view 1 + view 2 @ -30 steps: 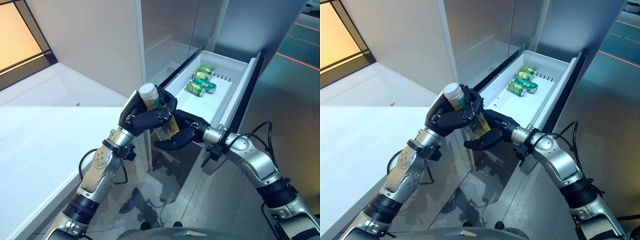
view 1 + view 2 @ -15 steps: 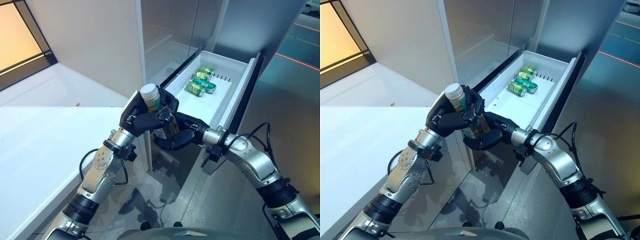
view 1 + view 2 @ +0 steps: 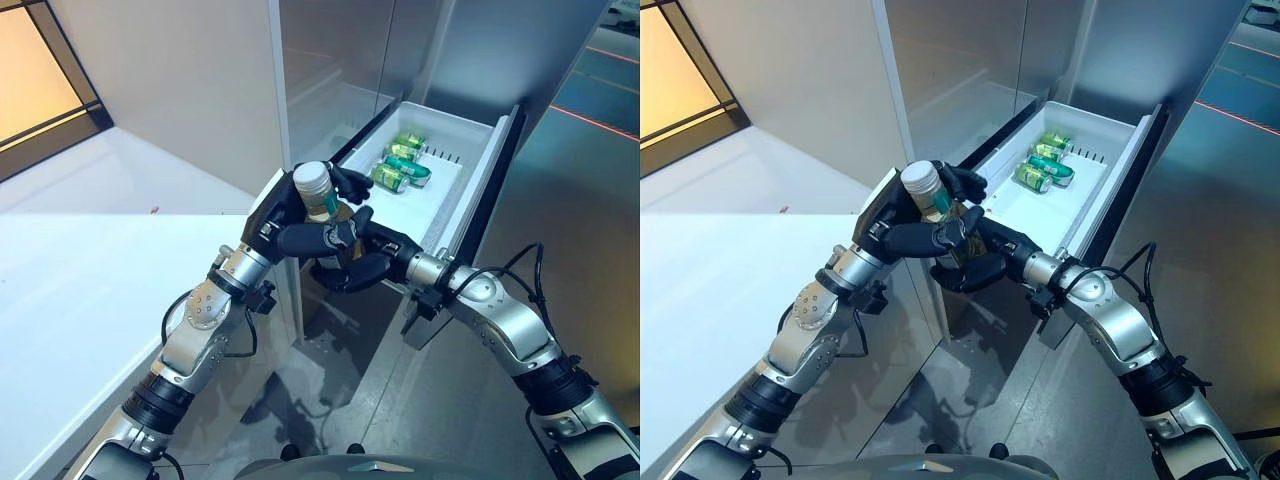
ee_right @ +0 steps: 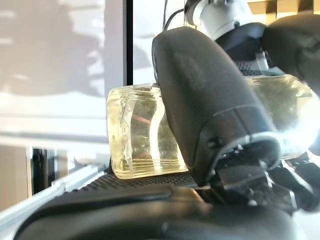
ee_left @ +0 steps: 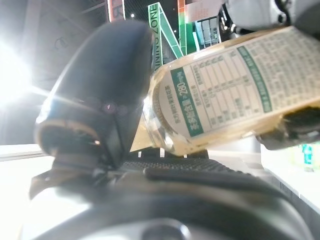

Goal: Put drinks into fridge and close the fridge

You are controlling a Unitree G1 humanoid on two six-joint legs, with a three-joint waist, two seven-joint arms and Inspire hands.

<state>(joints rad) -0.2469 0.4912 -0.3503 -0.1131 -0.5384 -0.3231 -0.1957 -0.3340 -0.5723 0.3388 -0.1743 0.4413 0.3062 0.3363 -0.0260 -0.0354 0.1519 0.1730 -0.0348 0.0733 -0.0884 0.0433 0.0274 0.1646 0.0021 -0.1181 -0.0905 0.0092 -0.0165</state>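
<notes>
Fridge drawer (image 3: 470, 180) pulled out, with both hands on a bottle at its near corner.

White, smooth and rectangular, the fridge drawer stands open below the grey cabinet front (image 3: 330, 60); green cans (image 3: 402, 162) lie on their sides toward its far end. Compared with a second ago, the bottle (image 3: 322, 200) has moved slightly sideways toward the drawer, and the right hand (image 3: 365, 262) has gone from cupped open beneath it to wrapped round its lower part. The left hand (image 3: 300, 225) is loosening its fingers from the upper part, just below the pale ribbed cap (image 3: 311, 179). The bottle is clear, holding pale yellow liquid, with a printed label.
</notes>
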